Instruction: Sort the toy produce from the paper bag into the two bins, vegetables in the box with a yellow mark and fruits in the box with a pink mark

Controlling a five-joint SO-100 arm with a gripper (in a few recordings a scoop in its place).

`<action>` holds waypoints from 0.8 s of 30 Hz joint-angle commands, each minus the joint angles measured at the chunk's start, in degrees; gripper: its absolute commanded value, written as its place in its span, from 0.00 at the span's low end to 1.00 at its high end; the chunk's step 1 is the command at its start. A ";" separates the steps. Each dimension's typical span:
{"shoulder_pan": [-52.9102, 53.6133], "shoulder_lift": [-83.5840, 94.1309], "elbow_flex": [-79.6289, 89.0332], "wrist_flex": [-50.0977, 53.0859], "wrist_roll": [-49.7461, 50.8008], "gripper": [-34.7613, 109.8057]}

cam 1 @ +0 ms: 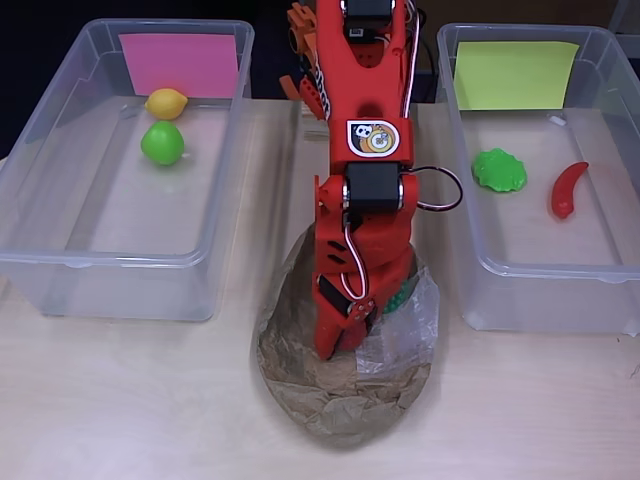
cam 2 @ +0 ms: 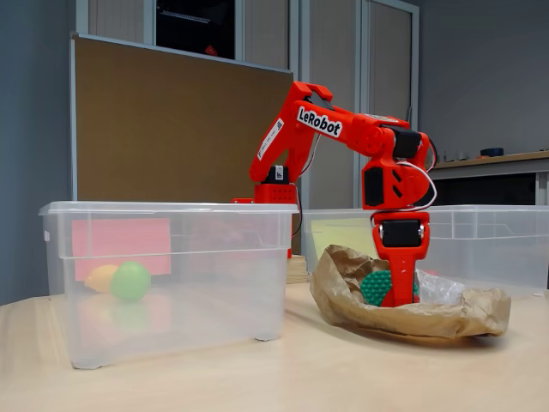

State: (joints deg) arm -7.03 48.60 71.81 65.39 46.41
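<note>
In the fixed view, the clear bin with the pink mark (cam 2: 167, 279) stands closest, on the pale wooden bench (cam 2: 283, 378). A green round fruit (cam 2: 130, 281) and a yellow lemon (cam 2: 101, 277) lie touching each other inside it, near the pink paper. In the overhead view, this bin (cam 1: 60, 200) sits at the left with the lemon (cam 1: 166, 103) just below the pink sheet and the green fruit (cam 1: 162, 143) right under it.

The crumpled paper bag (cam 1: 340, 390) lies on the bench between the two bins, its mouth open. The red arm (cam 1: 365, 110) reaches down into it, and the jaws (cam 1: 345, 335) are sunk inside the bag. A dark green bumpy toy (cam 2: 375, 287) shows right against the gripper at the bag's mouth; the jaws are partly open and closing, but I cannot tell whether they grip it.

The bin with the yellow mark (cam 1: 610, 270), at the right in the overhead view, holds a green leafy vegetable (cam 1: 499, 170) and a red chilli (cam 1: 567, 190), lying apart.
</note>
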 commanded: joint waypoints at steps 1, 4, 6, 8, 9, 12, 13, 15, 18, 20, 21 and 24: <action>0.44 3.87 -0.88 2.81 0.53 0.36; 0.88 7.82 -0.70 5.27 0.18 0.35; 0.88 10.99 -0.79 6.94 0.00 0.34; 0.79 14.41 -0.62 8.44 0.00 0.34; 0.70 16.26 0.00 8.88 0.00 0.34; 0.35 21.80 2.90 10.46 1.41 0.34; 0.26 23.47 3.69 11.34 2.02 0.34; 0.26 27.33 5.80 13.27 3.43 0.34; 1.76 34.98 10.28 16.08 5.10 0.34; 3.78 40.96 13.01 18.02 5.45 0.34; 5.19 44.03 14.24 19.34 5.54 0.33; 10.90 52.03 17.40 23.20 5.27 0.33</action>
State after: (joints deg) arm -0.35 91.23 87.45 85.69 50.71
